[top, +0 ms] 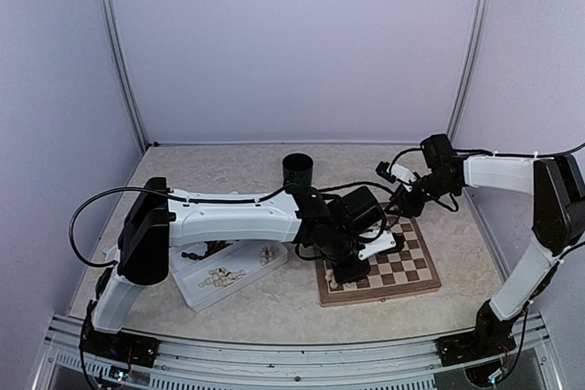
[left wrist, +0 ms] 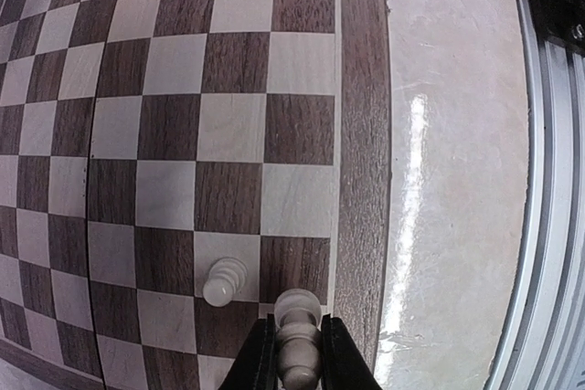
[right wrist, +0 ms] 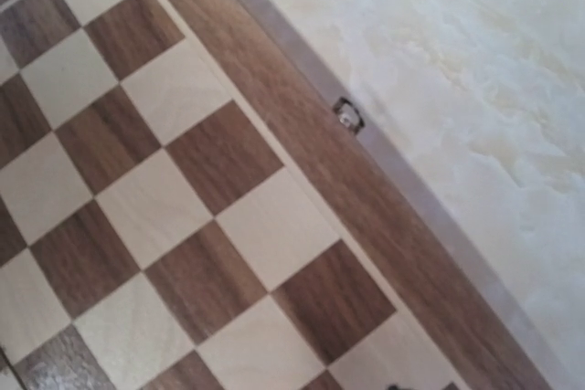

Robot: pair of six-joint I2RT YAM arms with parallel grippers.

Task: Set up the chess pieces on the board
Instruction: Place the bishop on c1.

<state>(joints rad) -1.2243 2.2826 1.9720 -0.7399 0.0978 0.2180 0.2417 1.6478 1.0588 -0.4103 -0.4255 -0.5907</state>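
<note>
Cream-set job: with left gripper (left wrist: 297,358) nipped almost closed on a cream piece (left wrist: 297,315) over the board (left wrist: 362,134) near row, lower upright onto square centre, clear of its standing neighbour (left wrist: 224,280); right gripper (top: 408,205) opening: cannot tell.

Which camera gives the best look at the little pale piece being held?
Left wrist: the piece sits close up, pinched in the jaws. The top view hides it under the left arm; right wrist shows only board.

The left arm (top: 233,216) stretches low to the right, left gripper (left wrist: 298,335) clamped on a cream piece (left wrist: 297,303); the right arm (top: 498,173) bends inward.
</note>
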